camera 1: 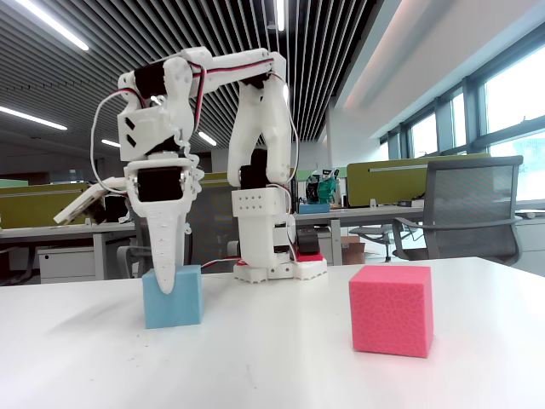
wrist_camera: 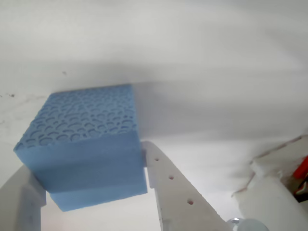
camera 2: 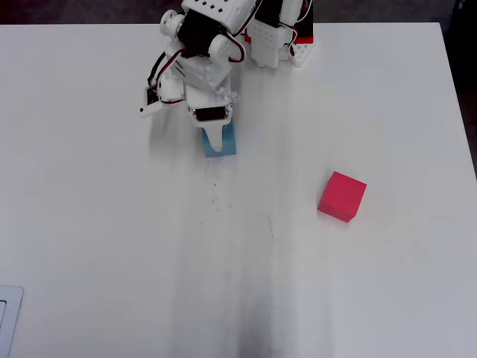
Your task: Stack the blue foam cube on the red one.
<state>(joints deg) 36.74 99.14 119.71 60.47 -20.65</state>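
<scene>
White tabletop point(camera 2: 112, 246), faint grey scuffs down the middle in the overhead view. Gripper point(wrist_camera: 91, 178) clamped on the blue foam cube point(wrist_camera: 86, 144), fingers on both side faces; cube sits on the table. The red one point(camera 2: 342, 197) lies at about 4 o'clock from it, well apart. Fixed view: open office behind, desks, grey mesh chair point(camera 1: 473, 204), slatted ceiling with strip lights.

The gripper point(camera 2: 216, 142) hides part of the blue foam cube point(camera 2: 226, 146).
</scene>
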